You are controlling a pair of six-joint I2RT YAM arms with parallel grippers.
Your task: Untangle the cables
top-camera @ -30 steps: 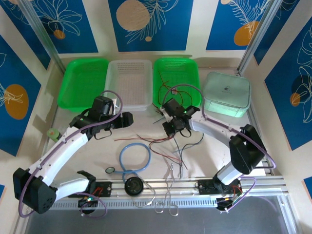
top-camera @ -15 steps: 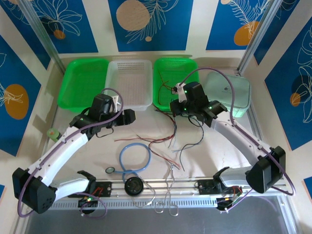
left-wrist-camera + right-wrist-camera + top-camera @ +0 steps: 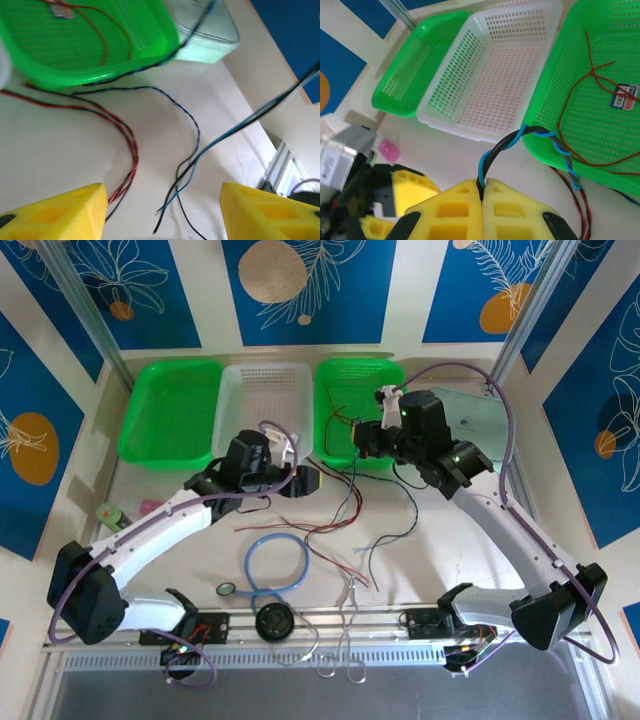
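Note:
My right gripper (image 3: 483, 186) is shut on a twisted black-and-blue cable (image 3: 512, 140) that arches up from its tips and runs over the rim of the right green basket (image 3: 555, 150). In the top view that right gripper (image 3: 362, 443) hangs at this basket's front edge, and the cable (image 3: 351, 495) trails down to the table. My left gripper (image 3: 162, 202) is open well above the table, and loose black and blue cable ends (image 3: 172, 192) lie between its fingers, untouched. A red-and-black twisted cable (image 3: 131, 165) runs by its left finger (image 3: 55, 215). The left gripper (image 3: 308, 481) sits left of the tangle (image 3: 335, 530).
A thin red wire (image 3: 580, 100) and a small label lie in the right green basket. A white basket (image 3: 265, 410) and a second green basket (image 3: 170, 410) stand to the left, an opaque pale-green case (image 3: 480, 430) to the right. A light-blue tube loop (image 3: 275, 562) lies near the front rail.
The left arm has swung right towards the tangle and its jaws have narrowed. The right gripper has lifted the black-and-blue cable back, up to the green basket's edge.

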